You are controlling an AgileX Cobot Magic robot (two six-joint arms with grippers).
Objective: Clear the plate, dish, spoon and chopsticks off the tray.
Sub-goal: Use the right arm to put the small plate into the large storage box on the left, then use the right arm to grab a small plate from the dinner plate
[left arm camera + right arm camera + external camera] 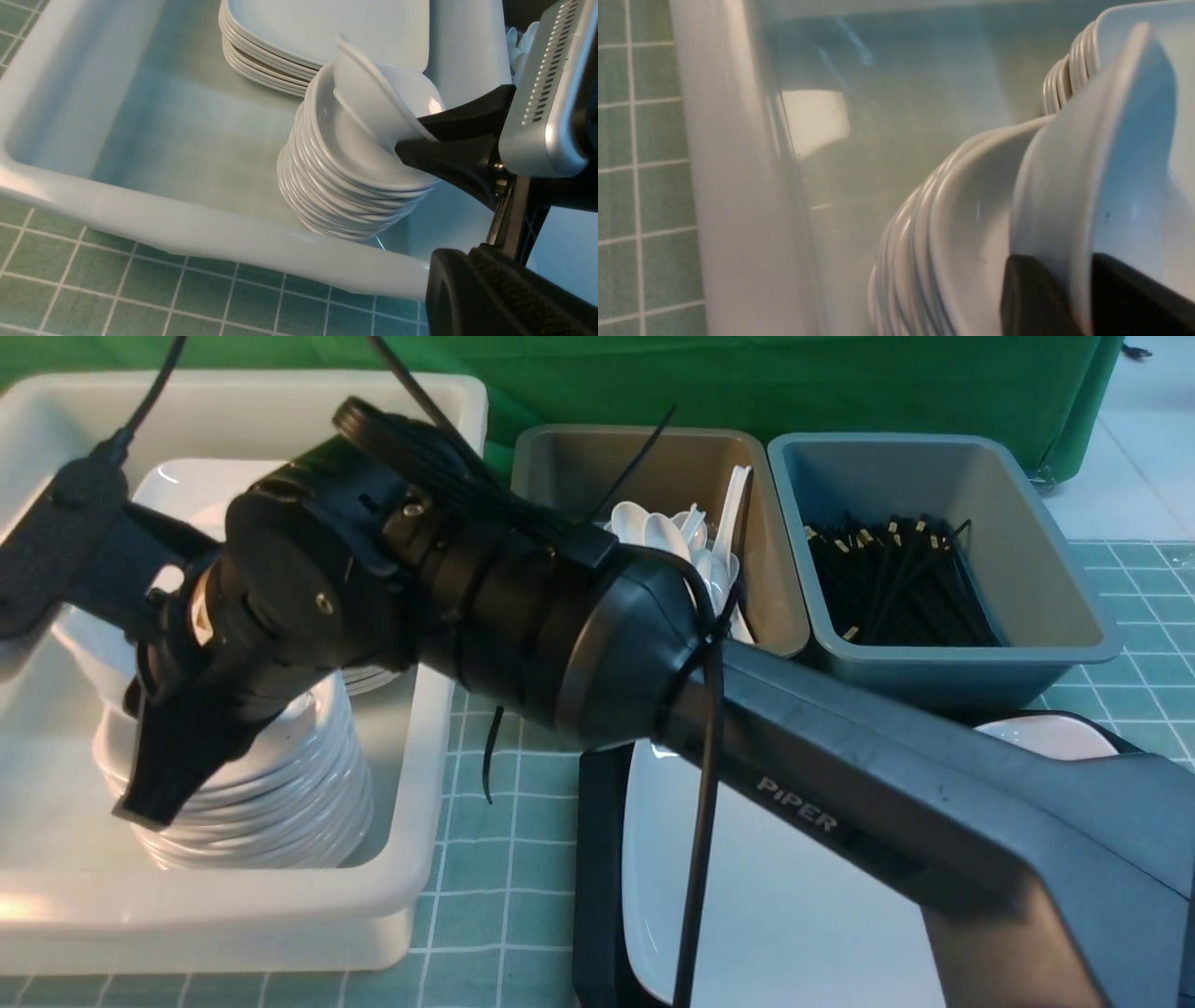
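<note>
The right pincer [409, 136] pinches the dish [373, 102] by its rim. The dish leans tilted on top of the stack [327, 186]. Lay it flat first, then let go slowly, so it cannot slide off.

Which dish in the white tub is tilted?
The top dish, its rim in the right gripper; the stack beneath it lies flat.

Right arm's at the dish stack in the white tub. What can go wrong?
1. The dish sits tilted on the stack, pinched at its rim by the right gripper's fingers; let go like this, it may slide off instead of nesting.
2. The stack is tall and the fingers sit close to it; pulling out could knock it over.
</note>
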